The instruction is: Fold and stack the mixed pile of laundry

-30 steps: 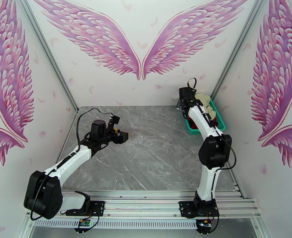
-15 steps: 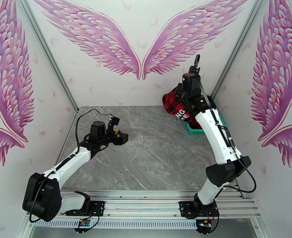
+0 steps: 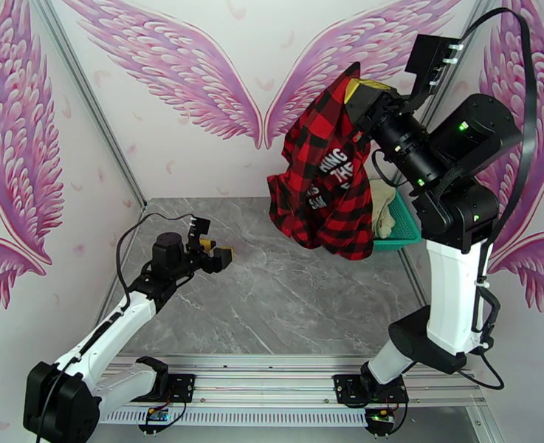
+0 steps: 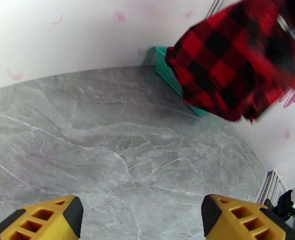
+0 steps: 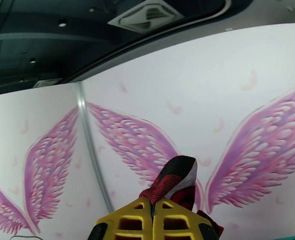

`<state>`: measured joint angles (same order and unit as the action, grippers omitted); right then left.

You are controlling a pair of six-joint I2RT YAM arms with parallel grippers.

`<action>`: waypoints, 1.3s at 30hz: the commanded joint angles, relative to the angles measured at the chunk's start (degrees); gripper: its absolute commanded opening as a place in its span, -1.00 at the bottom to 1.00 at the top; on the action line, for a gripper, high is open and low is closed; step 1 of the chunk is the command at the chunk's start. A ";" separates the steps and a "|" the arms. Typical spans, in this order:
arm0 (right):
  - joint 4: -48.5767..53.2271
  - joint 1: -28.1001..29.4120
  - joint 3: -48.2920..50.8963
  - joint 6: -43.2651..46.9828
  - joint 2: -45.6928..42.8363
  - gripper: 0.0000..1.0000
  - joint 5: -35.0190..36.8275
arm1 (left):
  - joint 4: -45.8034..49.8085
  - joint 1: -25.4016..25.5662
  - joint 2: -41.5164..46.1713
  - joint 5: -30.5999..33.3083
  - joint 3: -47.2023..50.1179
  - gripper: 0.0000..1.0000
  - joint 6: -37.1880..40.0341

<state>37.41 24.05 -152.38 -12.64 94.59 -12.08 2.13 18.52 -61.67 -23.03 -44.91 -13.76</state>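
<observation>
The red-and-black check shirt (image 3: 323,182) hangs high in the air over the table's back right, white lettering showing on it. My right gripper (image 3: 358,91) is shut on its top edge, raised far above the table; in the right wrist view a fold of the shirt (image 5: 173,179) sticks out between the closed yellow fingers (image 5: 131,221). The cream garment (image 3: 381,204) lies in the teal basket (image 3: 401,223), partly hidden by the shirt. My left gripper (image 3: 225,254) hovers open over the table's left side with nothing in it. The left wrist view shows the shirt (image 4: 235,65) dangling ahead.
The teal mesh basket (image 4: 167,71) stands at the table's back right corner against the wall. Grey marble tabletop (image 3: 272,289) spreads between the arms. Walls with pink wings close in the back and both sides.
My right arm has lifted the check shirt out of the basket and swung it high up. The left arm has drawn slightly back and left.
</observation>
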 commanded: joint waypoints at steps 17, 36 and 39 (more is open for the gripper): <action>8.06 14.44 24.25 -8.48 19.23 0.05 -0.95 | 14.07 -1.13 10.30 10.04 0.56 0.70 -0.39; 21.20 -9.59 86.73 -19.51 -15.66 0.49 10.60 | 14.11 5.96 -15.39 13.89 -0.93 0.70 -10.76; 19.83 -10.12 94.45 -21.22 -16.54 0.54 10.47 | 6.81 5.61 -22.97 7.49 -2.97 0.74 -13.03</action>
<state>55.31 14.09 -62.74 -30.37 79.29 -2.07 15.35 24.38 -80.16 -10.17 -44.58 -23.68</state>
